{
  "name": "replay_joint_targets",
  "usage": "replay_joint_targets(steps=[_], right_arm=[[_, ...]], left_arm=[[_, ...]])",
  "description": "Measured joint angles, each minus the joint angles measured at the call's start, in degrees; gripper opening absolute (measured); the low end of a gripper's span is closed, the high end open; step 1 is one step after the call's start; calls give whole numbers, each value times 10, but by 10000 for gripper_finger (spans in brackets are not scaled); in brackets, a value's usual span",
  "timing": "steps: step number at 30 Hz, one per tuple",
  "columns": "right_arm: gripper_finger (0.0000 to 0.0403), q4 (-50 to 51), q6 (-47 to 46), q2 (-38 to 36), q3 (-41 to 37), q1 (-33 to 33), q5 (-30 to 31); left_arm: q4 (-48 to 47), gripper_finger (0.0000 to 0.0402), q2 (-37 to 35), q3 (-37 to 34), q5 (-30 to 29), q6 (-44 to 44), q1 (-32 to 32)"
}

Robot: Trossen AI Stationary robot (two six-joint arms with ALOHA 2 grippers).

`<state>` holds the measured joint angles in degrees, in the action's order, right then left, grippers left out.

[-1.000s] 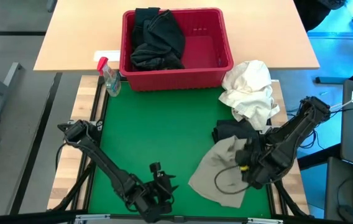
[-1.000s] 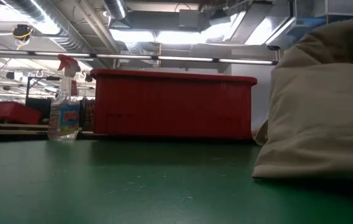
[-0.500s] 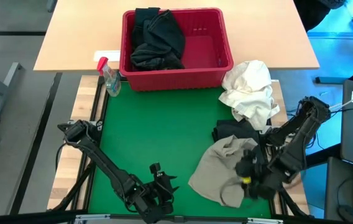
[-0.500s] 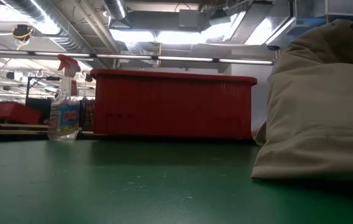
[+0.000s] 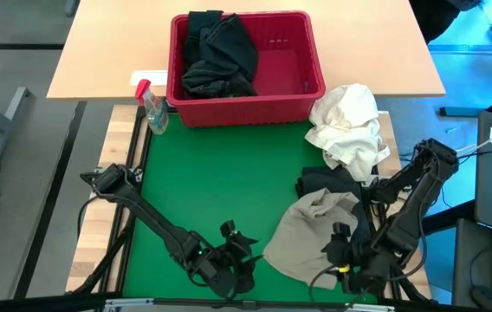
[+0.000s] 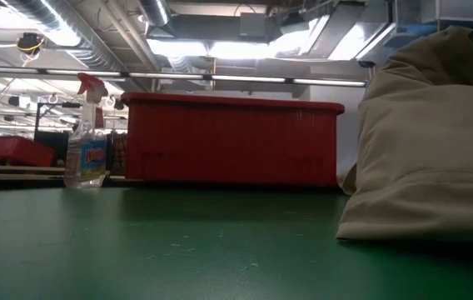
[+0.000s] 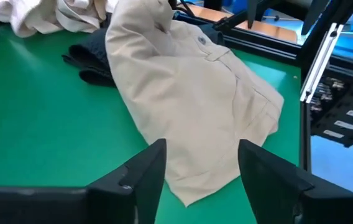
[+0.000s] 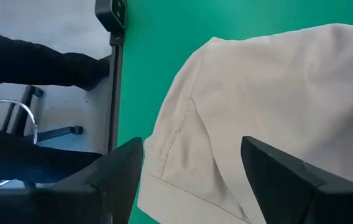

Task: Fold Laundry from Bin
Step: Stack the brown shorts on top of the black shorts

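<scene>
Khaki fabric identifies the garment (image 5: 305, 241) in work: it lies crumpled on the green table (image 5: 220, 182), near right. The right gripper (image 5: 343, 260) has withdrawn nearward off the cloth, jaws open and empty. The left gripper (image 5: 239, 262), open, has advanced rightward to the garment's edge, probably to spread it. Dark laundry (image 5: 218, 54) remains in the red bin (image 5: 302, 100).

khaki garment (image 6: 428, 142): cut off at the low view's right edge.
black garment (image 5: 324, 182): lower right of the high view, partly buried under the khaki one.
spray bottle (image 6: 85, 133): label unreadable.
</scene>
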<state>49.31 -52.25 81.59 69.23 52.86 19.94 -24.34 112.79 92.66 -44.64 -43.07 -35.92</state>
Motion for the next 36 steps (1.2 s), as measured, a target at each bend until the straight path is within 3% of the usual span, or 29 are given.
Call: replay_joint_targets(steps=[7, 14, 20, 30, 36], right_arm=[[271, 6, 19, 7, 0, 0, 12], [271, 45, 77, 8, 0, 0, 58], [271, 76, 125, 8, 0, 0, 105], [271, 171, 122, 8, 0, 0, 75], [271, 188, 119, 7, 0, 1, 79]], left_arm=[[38, 244, 6, 0, 79, 2, 42], [50, 247, 22, 0, 71, 12, 68], [69, 247, 28, 0, 120, 50, 98], [112, 247, 36, 0, 162, 95, 135], [210, 247, 75, 0, 196, 125, 155]])
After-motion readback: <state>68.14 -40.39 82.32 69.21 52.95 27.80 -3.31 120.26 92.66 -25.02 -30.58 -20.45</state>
